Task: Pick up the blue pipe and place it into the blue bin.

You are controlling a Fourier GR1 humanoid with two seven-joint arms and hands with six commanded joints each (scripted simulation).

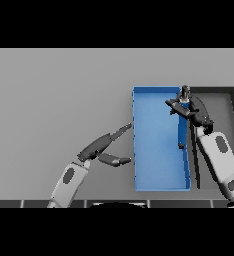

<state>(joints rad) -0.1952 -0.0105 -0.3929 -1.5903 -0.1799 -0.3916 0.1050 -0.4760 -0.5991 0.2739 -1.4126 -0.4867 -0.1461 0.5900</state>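
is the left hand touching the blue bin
Cannot tell. In the head view the left hand's fingertip reaches right up to the blue bin's left wall.

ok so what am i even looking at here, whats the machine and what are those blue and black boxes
This is one picture, taken from the robot's own head, looking down at a grey table. The robot is a humanoid with two white and grey arms, each ending in a dark hand.

The left hand shows near the middle, fingers stretched out, holding nothing, its fingertips close to the left wall of the blue bin.

The blue bin is an open rectangular tray. Beside it on the right stands a black bin of similar shape.

The right hand is over the edge where the two bins meet, its fingers curled round a blue pipe. The pipe hangs along the inside of the blue bin's right wall. I cannot tell if it touches the bin's floor yet.
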